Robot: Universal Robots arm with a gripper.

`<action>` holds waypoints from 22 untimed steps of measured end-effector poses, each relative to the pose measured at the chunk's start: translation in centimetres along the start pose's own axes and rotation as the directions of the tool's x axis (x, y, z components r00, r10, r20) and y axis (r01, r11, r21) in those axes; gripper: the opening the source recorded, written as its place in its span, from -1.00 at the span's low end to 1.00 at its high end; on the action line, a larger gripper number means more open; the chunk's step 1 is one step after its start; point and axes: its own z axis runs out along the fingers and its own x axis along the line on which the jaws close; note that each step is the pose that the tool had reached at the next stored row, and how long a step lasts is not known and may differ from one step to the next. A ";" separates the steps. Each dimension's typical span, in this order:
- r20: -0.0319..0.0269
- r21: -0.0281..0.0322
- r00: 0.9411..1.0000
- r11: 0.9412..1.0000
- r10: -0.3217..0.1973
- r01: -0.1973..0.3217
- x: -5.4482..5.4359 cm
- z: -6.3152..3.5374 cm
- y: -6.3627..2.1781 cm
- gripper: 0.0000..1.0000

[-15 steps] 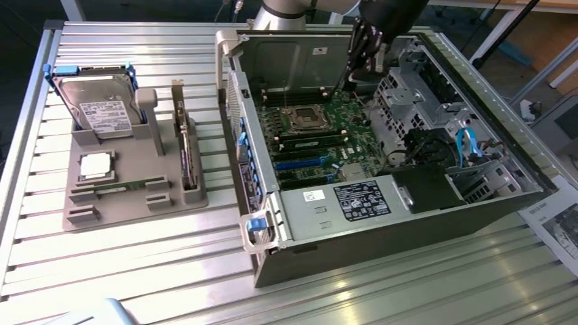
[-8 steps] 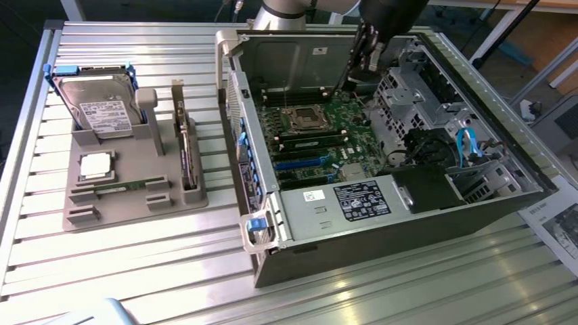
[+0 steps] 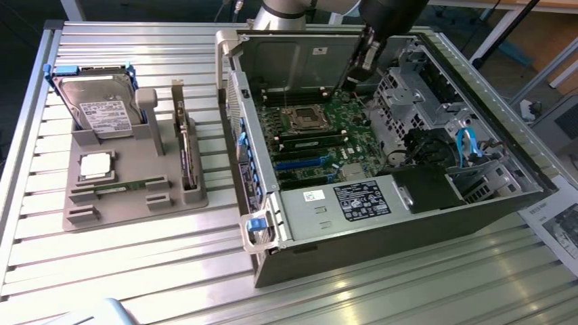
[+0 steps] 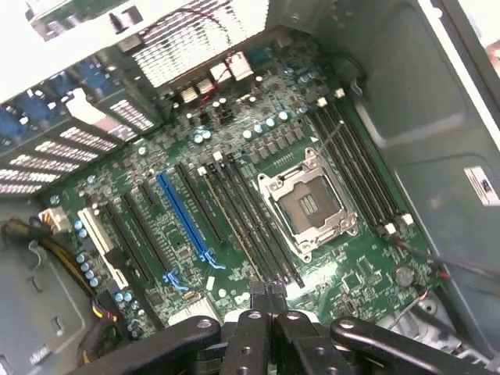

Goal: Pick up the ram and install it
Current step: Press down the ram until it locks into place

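The ram (image 3: 122,184) is a thin green stick lying flat in the grey holder (image 3: 135,206) at the exterior view's left, far from the gripper. My gripper (image 3: 347,86) hangs inside the open computer case, above the motherboard (image 3: 316,142) and close to the processor socket (image 3: 302,118). In the wrist view the gripper (image 4: 269,295) is shut, with its black fingers (image 4: 254,336) pressed together and nothing visible between them. Its tips sit over the end of the long black memory slots (image 4: 242,226) beside the socket (image 4: 308,203). One slot shows a pale edge along its length.
The holder also carries a hard drive (image 3: 99,101), a square silver processor chip (image 3: 95,166) and an upright circuit card (image 3: 185,142). The case walls (image 3: 407,227), drive cage (image 3: 407,88) and blue cables (image 3: 470,145) close in around the board. A blue slot (image 4: 187,219) lies beside the black ones.
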 end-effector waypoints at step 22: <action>0.029 0.017 0.884 0.884 0.467 -0.467 0.0 0.10 0.00 -0.80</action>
